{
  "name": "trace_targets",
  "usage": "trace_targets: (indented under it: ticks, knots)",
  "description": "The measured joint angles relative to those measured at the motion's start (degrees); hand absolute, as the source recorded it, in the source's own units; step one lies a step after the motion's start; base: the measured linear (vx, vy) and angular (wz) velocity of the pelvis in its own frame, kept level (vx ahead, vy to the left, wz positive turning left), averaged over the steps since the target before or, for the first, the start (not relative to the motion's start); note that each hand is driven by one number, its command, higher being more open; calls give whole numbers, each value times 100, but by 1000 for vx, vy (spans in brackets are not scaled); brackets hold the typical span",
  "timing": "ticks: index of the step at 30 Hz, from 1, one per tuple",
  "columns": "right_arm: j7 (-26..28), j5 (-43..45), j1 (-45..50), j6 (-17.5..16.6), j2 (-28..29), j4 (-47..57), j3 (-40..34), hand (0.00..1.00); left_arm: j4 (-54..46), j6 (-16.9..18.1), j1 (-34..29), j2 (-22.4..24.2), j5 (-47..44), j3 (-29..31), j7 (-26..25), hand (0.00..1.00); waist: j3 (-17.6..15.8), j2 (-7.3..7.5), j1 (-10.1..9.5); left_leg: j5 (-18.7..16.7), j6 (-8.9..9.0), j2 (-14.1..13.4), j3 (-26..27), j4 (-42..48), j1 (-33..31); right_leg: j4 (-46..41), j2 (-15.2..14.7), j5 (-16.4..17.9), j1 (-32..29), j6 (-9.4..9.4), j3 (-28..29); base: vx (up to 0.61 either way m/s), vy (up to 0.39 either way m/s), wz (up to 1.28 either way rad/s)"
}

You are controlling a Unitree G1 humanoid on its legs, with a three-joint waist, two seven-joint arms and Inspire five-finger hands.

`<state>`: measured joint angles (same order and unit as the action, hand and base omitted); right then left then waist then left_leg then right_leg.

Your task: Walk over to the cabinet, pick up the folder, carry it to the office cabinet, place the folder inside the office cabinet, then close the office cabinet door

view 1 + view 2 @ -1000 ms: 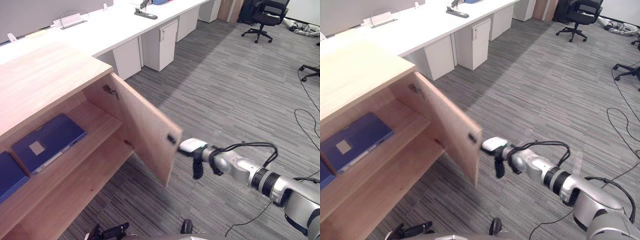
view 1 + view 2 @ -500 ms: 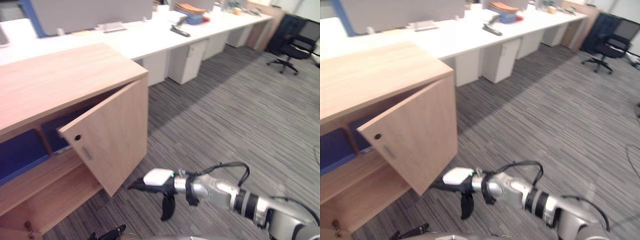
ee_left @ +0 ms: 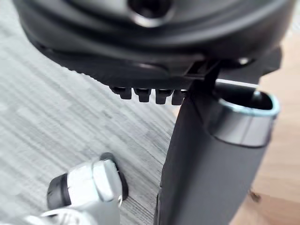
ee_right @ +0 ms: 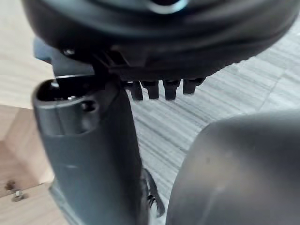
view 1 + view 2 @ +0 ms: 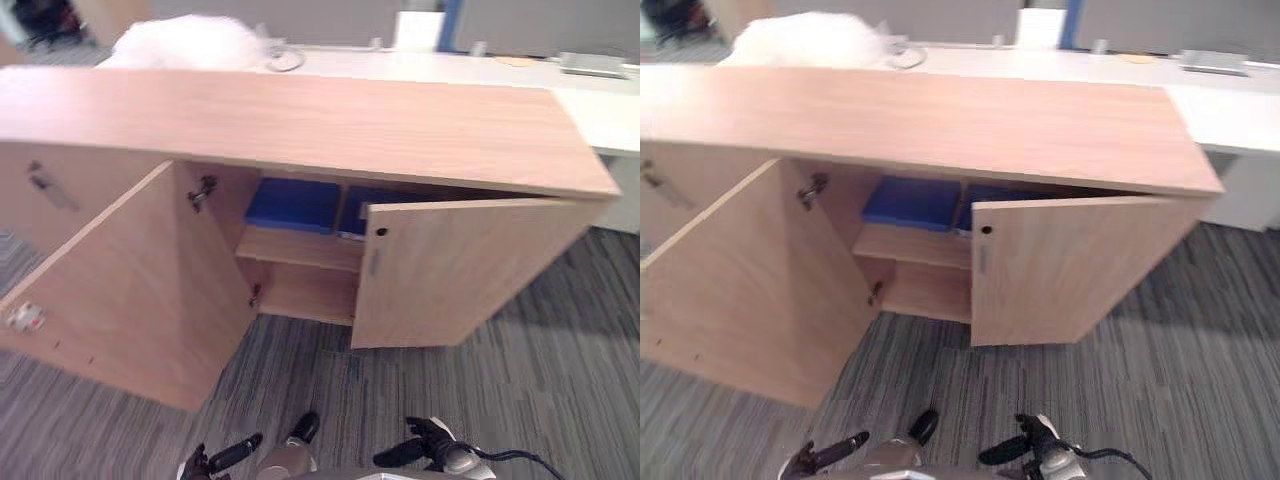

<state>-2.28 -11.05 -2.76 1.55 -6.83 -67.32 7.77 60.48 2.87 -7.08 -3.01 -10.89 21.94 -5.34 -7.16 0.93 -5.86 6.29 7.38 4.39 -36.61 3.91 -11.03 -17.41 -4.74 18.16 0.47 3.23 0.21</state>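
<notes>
While both hands hang low in front of the office cabinet (image 5: 300, 120), the closing step looks unfinished.

- Folder: a blue folder (image 5: 293, 205) lies flat on the upper shelf (image 5: 300, 250) inside. A second blue folder (image 5: 348, 212) lies just beside it, partly hidden by the right door (image 5: 460, 270). I cannot tell which of the two is the task's own. Neither hand holds one.
- Right hand (image 5: 410, 452): near the bottom edge of the eye views, over the carpet (image 5: 560, 380). Its fingers (image 4: 151, 89) look straight and are closed on nothing.
- Left hand (image 5: 225, 455): also low. Its fingers (image 3: 143, 93) look relaxed in the same way, and it holds nothing.
- Doors: the right door stands ajar, hinged at the cabinet's right end. Its free edge, with a dark round fitting (image 5: 380, 232), points toward the middle. The left door (image 5: 110, 300) is swung wide out toward the robot.

Key relation: the right door's free edge lies ahead of and above the right hand, slightly toward the robot's left of it. The door's long edge stands vertical and its outer face is turned toward the robot. The right hand is clearly the nearer one and is well apart from the panel.

Judgement: the hand must rise and go forward onto the outer face near the free edge, then push toward the cabinet. The wide left door falls to the left hand, if it is to be shut at all.
</notes>
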Motion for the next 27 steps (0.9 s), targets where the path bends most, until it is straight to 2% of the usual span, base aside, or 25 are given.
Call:
trace_targets:
  ticks: [2,4,5,6,7,8,9,10,11,12,13,14,16,17,19,20,22,25,27]
  knots:
    - [-72,64,97,31,58,7,-300,100,-15,-49,-76,104,-300,225,92,100,1,26,-90,120,5,3,-213,-166,49,109,13,-6,207,-23,-350,69,-143,93]
    - [-89,367,203,43,174,15,-651,100,-65,-51,-118,172,-368,334,101,100,-7,34,-124,214,-71,47,-218,-290,200,198,-21,18,469,-57,-652,48,-108,82]
    - [-104,469,263,43,283,76,-906,100,-86,-50,-112,230,-369,397,132,100,-17,50,-124,226,-262,75,74,-325,222,213,-98,55,591,-74,-859,1,-52,114]
    - [-164,481,304,84,469,232,-1377,100,-143,-55,-61,227,-365,498,219,100,-117,105,-32,-124,-1033,-44,1443,53,-56,244,-233,81,754,-72,-1319,0,-60,181]
    - [-216,488,374,69,520,295,-1767,100,-163,-58,1,257,-415,710,210,100,-142,135,108,-387,-920,-186,2640,1107,-572,264,-379,96,897,-46,-1866,38,-15,172]
    - [-239,489,374,73,525,299,-1919,100,-186,-55,-2,292,-438,789,197,100,-147,128,102,-516,-910,-286,3158,1639,-733,255,-423,95,946,-45,-2029,137,-2,142]
    - [-302,508,385,144,549,303,-2273,100,-176,-51,-84,353,-498,877,177,100,-169,92,99,-903,-930,-619,4289,2602,-791,191,-486,92,1054,-40,-2259,189,18,75]
    - [-322,570,407,156,565,330,-2421,100,-165,-61,-106,370,-558,897,173,100,-167,57,106,-1147,-930,-739,4591,2742,-737,164,-487,92,1086,-39,-2328,236,70,88]
    - [-342,690,459,161,581,410,-2733,100,-121,-61,-130,407,-561,877,174,100,-176,-68,107,-1431,-1011,-828,4918,2595,-644,50,-451,105,1085,-18,-2419,189,98,67]
    - [-347,701,449,165,598,408,-2886,100,-63,-60,-104,397,-563,870,185,100,-186,-102,107,-1528,-1123,-785,4985,2437,-591,-14,-457,112,1074,-7,-2442,203,141,79]
    - [-358,724,393,171,662,363,-3134,100,-10,-81,-63,333,-632,846,206,100,-257,30,98,-1406,-1154,-545,4912,2146,-481,-58,-576,123,1037,-6,-2423,163,126,63]
    - [-362,849,381,164,723,305,-3226,100,36,-79,-83,263,-639,812,197,100,-261,63,110,-1278,-1199,-358,4850,1828,-358,80,-603,102,1040,-35,-2307,132,93,52]
    - [-348,925,361,159,736,243,-3385,100,138,-93,-85,232,-644,795,198,100,-244,86,116,-1200,-1253,-208,4820,1595,-221,371,-568,77,1025,-30,-2194,22,14,25]
    - [-347,956,362,158,691,234,-3451,100,197,-94,-102,236,-643,748,198,100,-237,7,124,-1175,-1284,-129,4801,1489,-118,435,-579,74,1059,-25,-2164,-25,3,22]
    - [-355,959,365,158,665,193,-3478,100,212,-89,-119,209,-645,569,201,100,-163,-32,133,-907,-1319,60,4726,1014,33,625,-630,-50,1098,112,-2185,3,-14,36]
    - [-356,1194,370,127,633,160,-3495,100,213,-64,-86,202,-533,407,230,100,-129,-61,191,-378,-1325,248,4520,119,345,911,-617,-340,1177,269,-2344,23,-60,54]
    - [-399,1361,376,113,616,100,-3597,100,223,-43,-115,170,-459,359,287,100,-94,-140,235,82,-1208,297,4353,-799,675,1061,-560,-485,1187,309,-2439,8,-57,44]
    - [-428,1370,396,109,631,100,-3700,100,235,-112,-104,139,-410,357,193,100,-129,-112,344,164,-1191,302,4226,-930,840,1059,-527,-500,1346,284,-2544,-32,-30,20]
    - [-455,1373,435,78,633,126,-3686,100,35,-100,-135,72,-278,64,76,100,-119,-91,349,149,-1182,297,4221,-933,913,1060,-518,-506,1416,260,-2541,-17,2,1]
